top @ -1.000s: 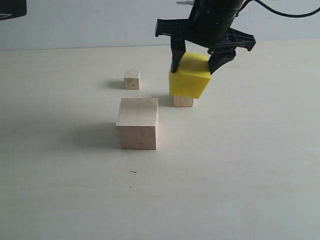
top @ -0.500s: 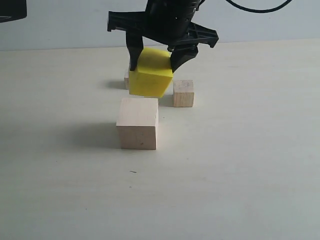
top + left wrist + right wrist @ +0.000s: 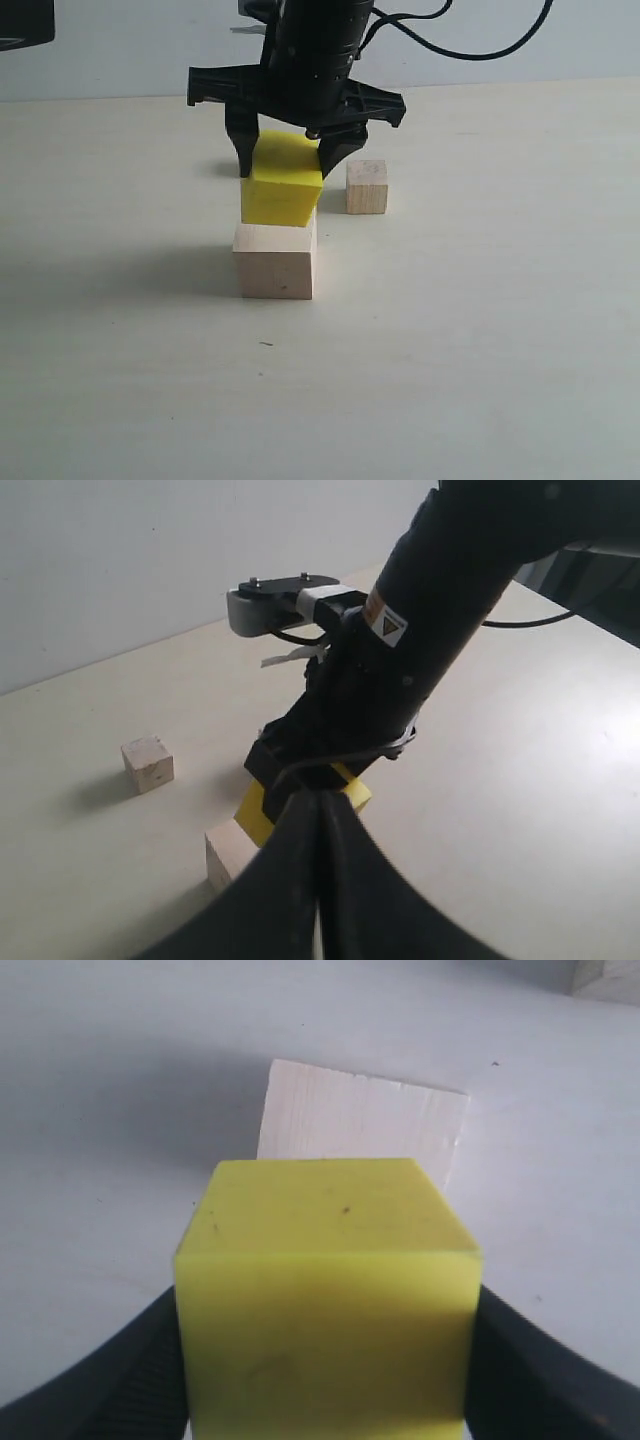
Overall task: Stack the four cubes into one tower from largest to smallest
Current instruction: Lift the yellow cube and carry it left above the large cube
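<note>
Yellow cube (image 3: 283, 190) in the grip of the right gripper (image 3: 286, 168), whose two black fingers (image 3: 243, 150) stand wide apart and press on the cube's left and right faces. The gripper holds the cube directly over the large wooden cube (image 3: 275, 262), which rests on the pale table (image 3: 480, 330) near the middle of the scene. The yellow cube's underside meets the top of the large wooden cube in the exterior view, leaning a little, though whether the two touch or a sliver of air remains cannot be told. The right wrist view looks along the yellow cube (image 3: 325, 1300) to the pale wood (image 3: 360, 1120) below it, with the wooden top showing on the far side.

A small wooden cube (image 3: 367, 187) stands on the table just to the right of the gripper and farther back, apart from the pair. The tiny wooden cube (image 3: 147, 764) shows only in the left wrist view, on the table to the far left of the large one and well apart from it; in the exterior view the gripper hides it.

The left gripper (image 3: 321, 810) hangs off to the side with its dark fingers pressed together on nothing. A black cable (image 3: 470, 50) loops from the right arm across the grey wall (image 3: 120, 50) behind the table.
</note>
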